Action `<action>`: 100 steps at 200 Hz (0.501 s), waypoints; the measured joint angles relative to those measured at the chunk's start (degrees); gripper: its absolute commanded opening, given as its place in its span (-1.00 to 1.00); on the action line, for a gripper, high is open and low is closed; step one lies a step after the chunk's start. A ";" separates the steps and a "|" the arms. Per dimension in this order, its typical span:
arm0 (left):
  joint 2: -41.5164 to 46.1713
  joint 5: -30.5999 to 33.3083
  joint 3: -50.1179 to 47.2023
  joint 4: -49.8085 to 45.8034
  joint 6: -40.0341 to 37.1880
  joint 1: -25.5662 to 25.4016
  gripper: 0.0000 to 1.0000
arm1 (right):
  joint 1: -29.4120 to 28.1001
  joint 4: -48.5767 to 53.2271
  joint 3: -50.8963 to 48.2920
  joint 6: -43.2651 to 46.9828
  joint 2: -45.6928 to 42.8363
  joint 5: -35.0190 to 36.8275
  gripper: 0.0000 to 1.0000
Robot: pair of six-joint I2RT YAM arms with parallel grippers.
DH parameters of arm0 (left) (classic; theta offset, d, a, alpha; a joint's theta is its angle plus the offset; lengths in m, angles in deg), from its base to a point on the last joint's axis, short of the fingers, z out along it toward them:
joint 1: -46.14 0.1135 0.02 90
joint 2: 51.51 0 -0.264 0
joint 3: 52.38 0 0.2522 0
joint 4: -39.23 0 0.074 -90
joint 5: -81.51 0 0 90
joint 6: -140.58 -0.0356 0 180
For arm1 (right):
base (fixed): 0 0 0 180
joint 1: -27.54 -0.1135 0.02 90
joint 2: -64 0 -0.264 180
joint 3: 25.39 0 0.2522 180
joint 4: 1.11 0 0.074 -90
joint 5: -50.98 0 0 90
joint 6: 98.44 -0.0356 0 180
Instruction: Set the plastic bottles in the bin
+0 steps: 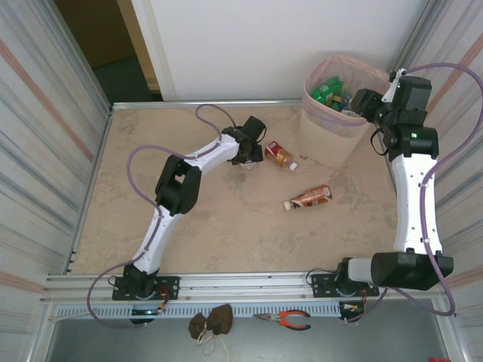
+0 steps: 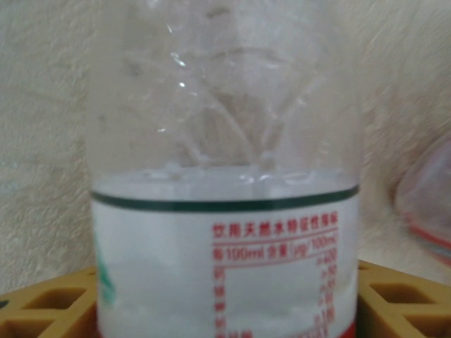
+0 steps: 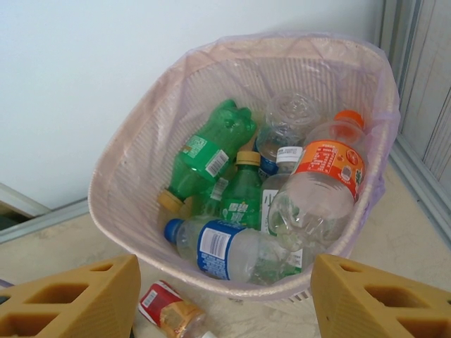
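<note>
The bench (image 1: 226, 234) is a mottled beige slab, with a white wall (image 1: 264, 45) along its 12 o'clock edge, ribbed metal panels (image 1: 45, 151) at 3 and 9 o'clock, and a dark doorway (image 1: 113, 53) at 11 o'clock; orange-handled pliers (image 1: 283, 320) lie on the ledge below its 6 o'clock edge. The bin (image 1: 332, 143) stands at the bench's 1 o'clock corner; inside it lie 2 green bottles (image 3: 211, 151), a blue-capped bottle (image 3: 218, 246) with a blue label, an orange-labelled bottle (image 3: 328, 176) and at least 1 more clear one. On the bench, a red-labelled bottle (image 1: 279, 154) lies just beside the bin at its 9 o'clock, and a brown bottle (image 1: 309, 197) lies at its 7 o'clock. The left end effector (image 1: 244, 155), near the bench's middle, is closing on a clear bottle (image 2: 225, 232) with a white label, a finger at each side; the right end effector (image 3: 225, 267) hangs released over the bin's 3 o'clock rim.
</note>
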 measured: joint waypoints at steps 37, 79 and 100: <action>6.54 0.20 -8.55 2.78 -1.09 0.04 0.22 | -0.04 -2.23 -2.05 -0.79 -1.51 -2.05 0.27; 19.43 -0.15 -20.96 10.01 -3.93 0.44 0.13 | -0.52 -6.49 -6.01 -2.78 -3.48 -6.05 0.27; 26.29 -1.14 -26.14 14.97 -5.97 0.74 0.09 | -1.07 -9.22 -8.44 -3.54 -4.61 -9.03 0.31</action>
